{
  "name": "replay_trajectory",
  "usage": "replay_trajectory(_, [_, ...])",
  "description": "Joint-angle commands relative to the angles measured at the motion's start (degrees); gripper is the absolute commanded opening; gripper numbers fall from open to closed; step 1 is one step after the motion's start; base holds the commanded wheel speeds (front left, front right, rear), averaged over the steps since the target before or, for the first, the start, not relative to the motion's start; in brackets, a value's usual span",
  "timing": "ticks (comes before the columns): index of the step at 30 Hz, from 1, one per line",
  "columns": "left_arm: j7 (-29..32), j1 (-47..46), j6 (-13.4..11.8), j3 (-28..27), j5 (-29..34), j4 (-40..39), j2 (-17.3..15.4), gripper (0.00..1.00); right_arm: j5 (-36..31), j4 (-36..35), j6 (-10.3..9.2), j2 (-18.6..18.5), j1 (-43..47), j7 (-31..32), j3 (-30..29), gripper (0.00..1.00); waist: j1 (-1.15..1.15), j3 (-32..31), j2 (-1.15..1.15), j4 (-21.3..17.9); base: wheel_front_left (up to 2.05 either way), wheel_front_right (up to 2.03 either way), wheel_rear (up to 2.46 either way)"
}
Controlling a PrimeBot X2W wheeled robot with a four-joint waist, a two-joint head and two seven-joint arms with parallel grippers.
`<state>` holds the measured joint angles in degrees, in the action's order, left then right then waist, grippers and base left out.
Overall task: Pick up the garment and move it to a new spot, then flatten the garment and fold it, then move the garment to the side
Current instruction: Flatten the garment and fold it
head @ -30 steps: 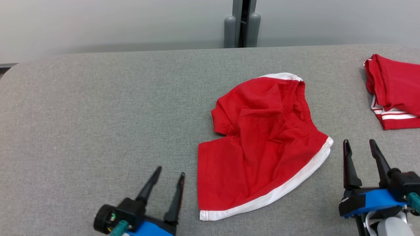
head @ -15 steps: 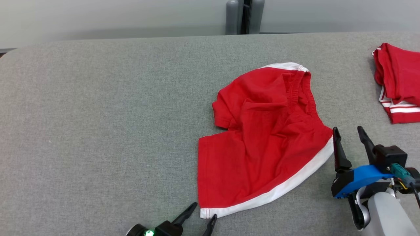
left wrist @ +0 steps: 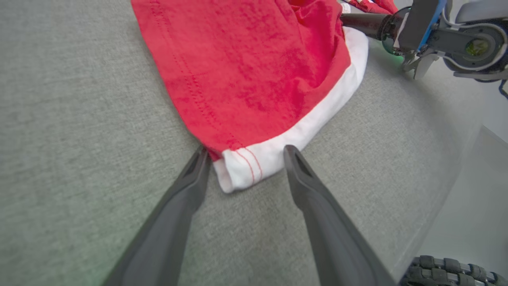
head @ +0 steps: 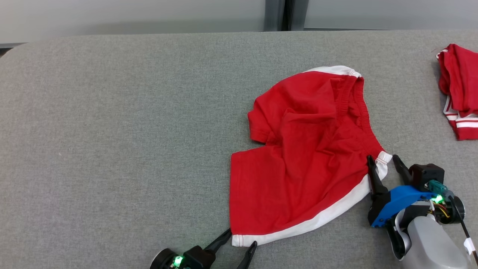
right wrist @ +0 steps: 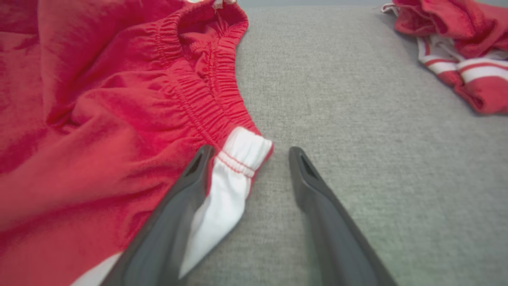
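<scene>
Now our left end effector (head: 242, 237) and right end effector (head: 382, 157) have moved in, open around corners of the garment (head: 306, 157), ready to grab.

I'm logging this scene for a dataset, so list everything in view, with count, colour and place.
shorts: one, red with white side trim, crumpled, centre-right of the table
second garment: one, red with white stripes, bunched at the table's right edge
table: one, grey fabric top, under everything
post: one, grey, behind the table's far edge
left gripper: one, dark fingers, open, astride the shorts' near white corner
right gripper: one, dark fingers, blue body, open, astride the shorts' right waistband corner
</scene>
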<state>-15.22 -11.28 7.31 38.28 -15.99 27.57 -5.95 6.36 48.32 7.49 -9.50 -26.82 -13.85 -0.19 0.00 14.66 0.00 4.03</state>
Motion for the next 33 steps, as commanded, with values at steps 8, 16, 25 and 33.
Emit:
replay_trajectory(8, [0.13,-1.62,0.25,0.12,-1.93,0.56,0.79,0.00,5.01,1.73,-0.02,0.19,-0.27,-0.73,3.93,0.00,0.00,-0.22,0.00,-0.16,0.00,0.00,0.00])
replay_trajectory(16, [0.11,-1.18,-0.30,-3.07,-2.25,-2.09,-0.08,0.00,10.84,-4.29,-0.02,0.27,3.68,-1.30,5.18,0.00,0.00,-1.28,0.00,-0.33,0.00,0.00,0.00])
replay_trajectory(25, [0.10,-8.95,-0.52,-8.74,-1.40,-5.50,-3.42,0.00,13.05,-17.17,-0.02,-0.27,0.20,-1.35,7.50,0.00,0.00,0.23,0.00,-1.85,0.00,0.00,0.00])
replay_trajectory(33, [0.84,-29.40,-0.22,-13.19,-0.09,-2.56,-7.65,0.00,13.44,-20.63,-0.02,1.09,-17.69,2.52,8.03,0.00,0.00,6.19,0.00,-2.48,0.00,0.00,0.00])
